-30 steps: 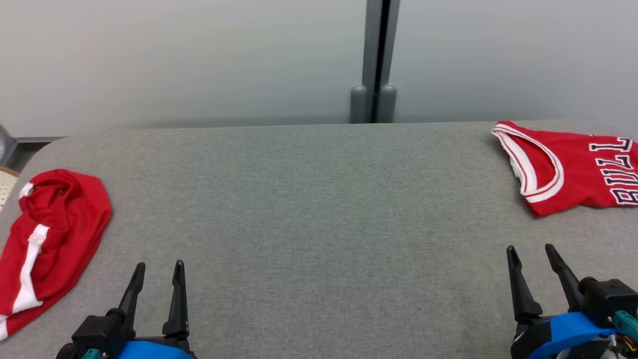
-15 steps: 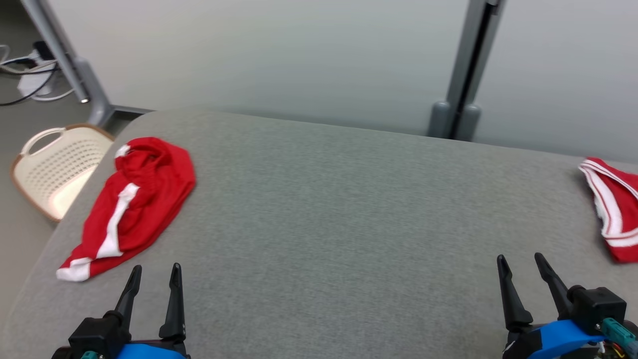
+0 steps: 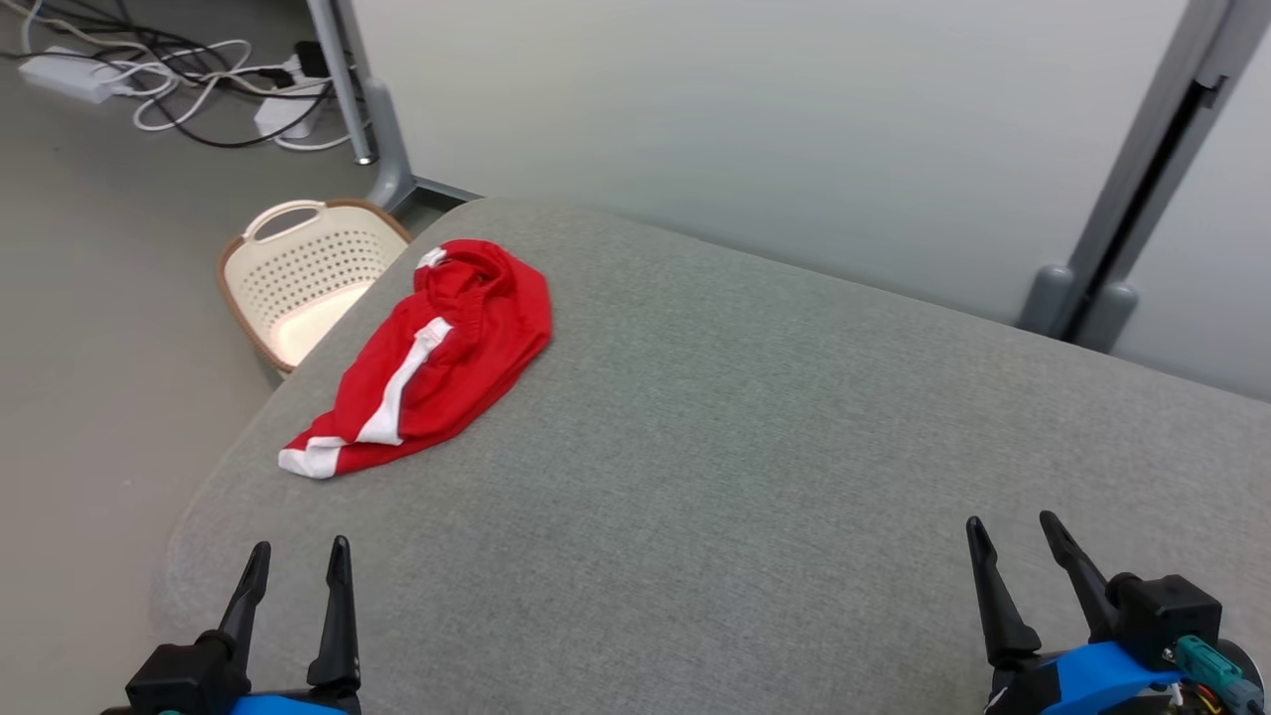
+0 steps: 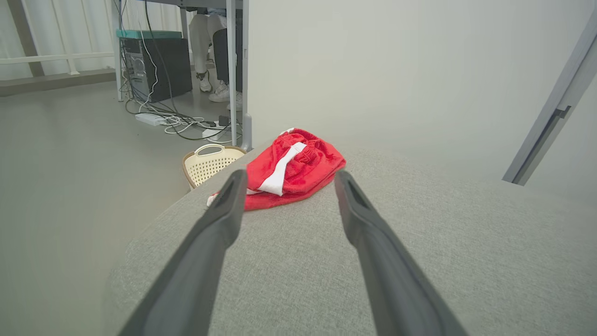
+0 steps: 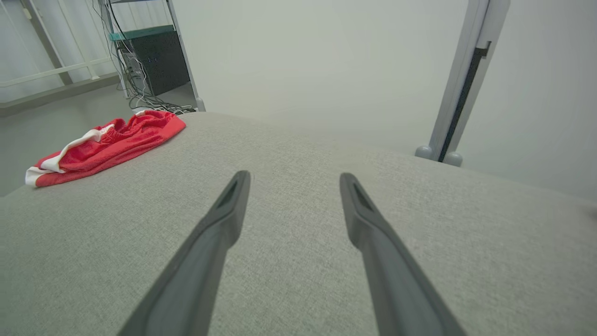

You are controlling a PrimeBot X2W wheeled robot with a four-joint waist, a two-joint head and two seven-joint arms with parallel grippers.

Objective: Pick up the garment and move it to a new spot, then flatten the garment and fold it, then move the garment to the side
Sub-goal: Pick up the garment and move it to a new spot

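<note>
The left gripper (image 3: 300, 544) and right gripper (image 3: 1011, 519) hover over the grey padded worktop (image 3: 755, 437), jaws apart and holding nothing. The red garment (image 3: 437, 348) lies crumpled near the worktop's far left corner. A cream basket (image 3: 298, 283) stands on the floor beside it.

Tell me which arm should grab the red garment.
Left. The garment lies at the left end of the table, straight ahead of the open left hand, framed between its fingers in the left wrist view. The right hand, also open, sits far across.
</note>
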